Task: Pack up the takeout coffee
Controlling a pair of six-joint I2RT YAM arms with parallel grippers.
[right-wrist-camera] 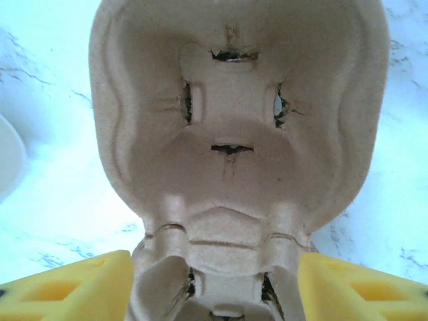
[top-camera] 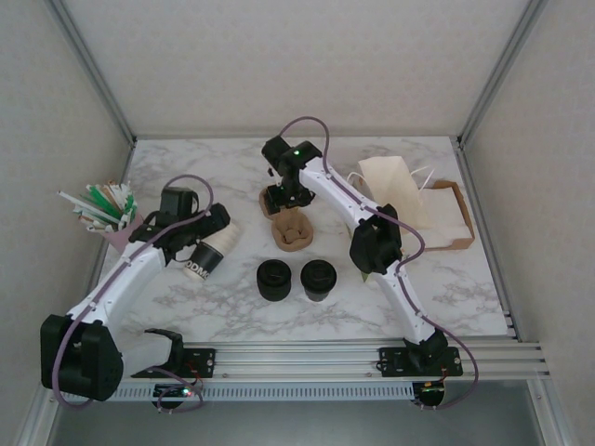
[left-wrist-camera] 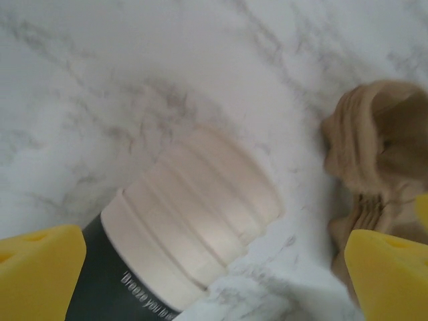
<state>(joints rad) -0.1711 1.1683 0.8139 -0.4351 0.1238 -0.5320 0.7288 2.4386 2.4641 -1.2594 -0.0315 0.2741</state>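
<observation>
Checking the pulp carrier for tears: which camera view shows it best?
Right wrist: the pulp carrier is close up, its pocket and slits sharp. Top external shows it small, partly under the right arm. Left wrist catches a blurred edge at right.

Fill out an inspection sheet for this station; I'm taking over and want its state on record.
Surface: marble-pattern table, no spills seen.
Job's things: left black-topped piece and right black-topped piece stand side by side; cannot tell which is the lidded coffee. Pulp carrier lies behind them.
Clutter: cup stack on its side; straws at the left edge; paper bag on a cardboard tray.
Grippers: left gripper open above the cup stack; right gripper straddles the carrier's end, grip unclear.
Cables: left cable and right cable loop above the arms.
Surroundings: pale walls, metal frame.
</observation>
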